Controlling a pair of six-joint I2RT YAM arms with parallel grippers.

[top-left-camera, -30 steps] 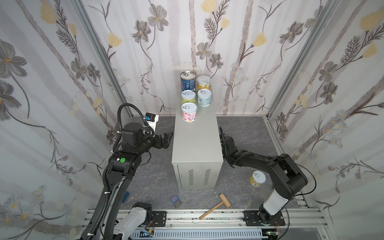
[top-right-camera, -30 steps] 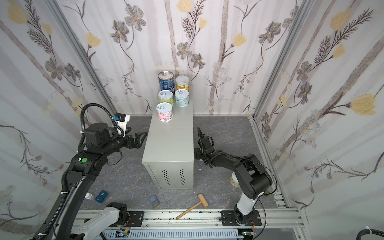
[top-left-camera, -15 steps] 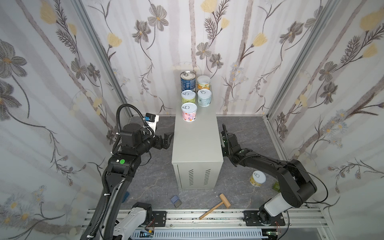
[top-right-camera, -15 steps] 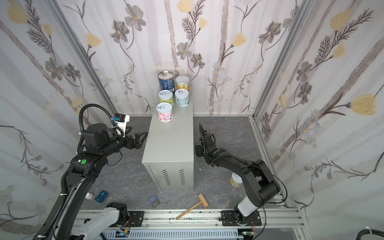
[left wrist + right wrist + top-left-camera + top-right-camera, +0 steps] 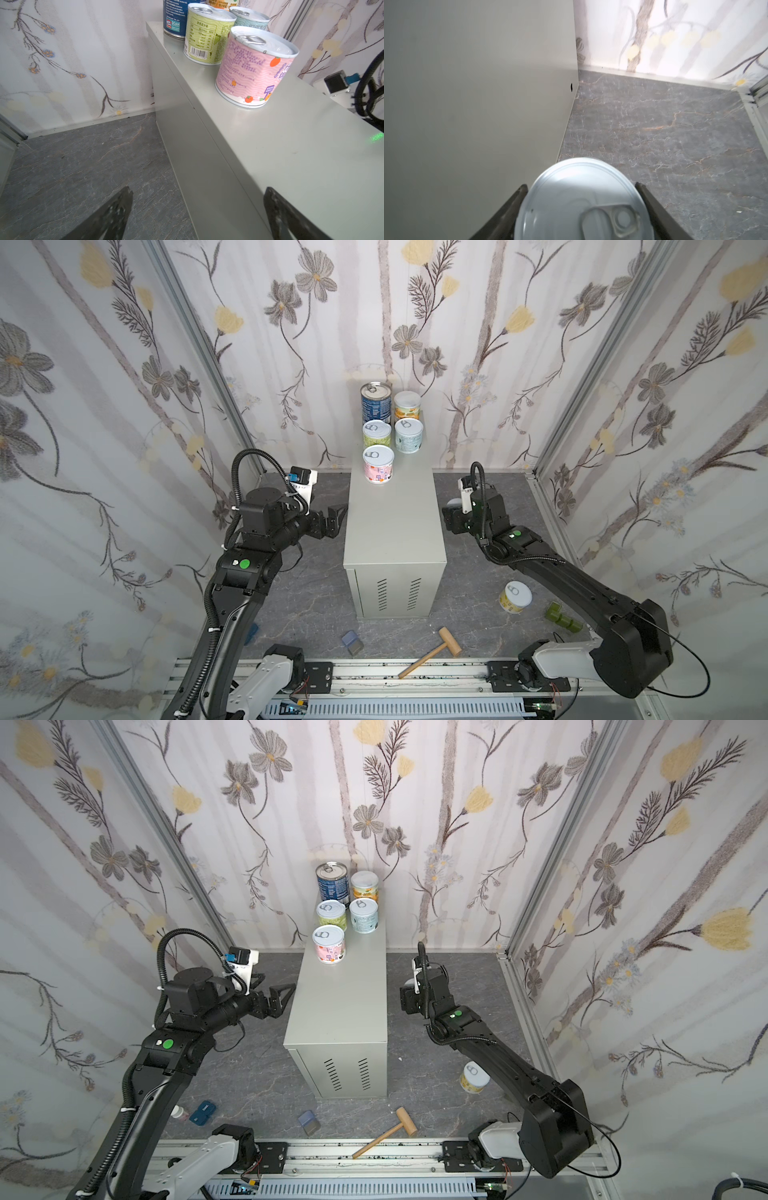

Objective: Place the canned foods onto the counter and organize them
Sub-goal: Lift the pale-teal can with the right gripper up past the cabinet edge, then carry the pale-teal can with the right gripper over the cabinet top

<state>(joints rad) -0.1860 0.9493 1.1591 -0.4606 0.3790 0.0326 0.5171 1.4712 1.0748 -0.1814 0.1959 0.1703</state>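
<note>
The right claw (image 5: 580, 186) is clenched on a round can (image 5: 577, 203) with a silver pull-tab lid, one dark finger on each flank. It holds the can upright just beside the right wall of the tall light-grey metal bench (image 5: 395, 531). The likely step is lifting it onto the bench top. Done well, it rises clear of the top edge before crossing. It then lands in the bare spot right of the pink-labelled can (image 5: 378, 464), in front of the pale-blue-labelled can (image 5: 408, 436). The left claw (image 5: 197, 193) hangs released and empty at the bench's left edge. A yellow-labelled can (image 5: 515, 597) stands on the dark marbled floor (image 5: 316, 572) right of the bench. The held can's label is hidden, and in both top views the wrist (image 5: 478, 506) hides most of the grip.
</note>
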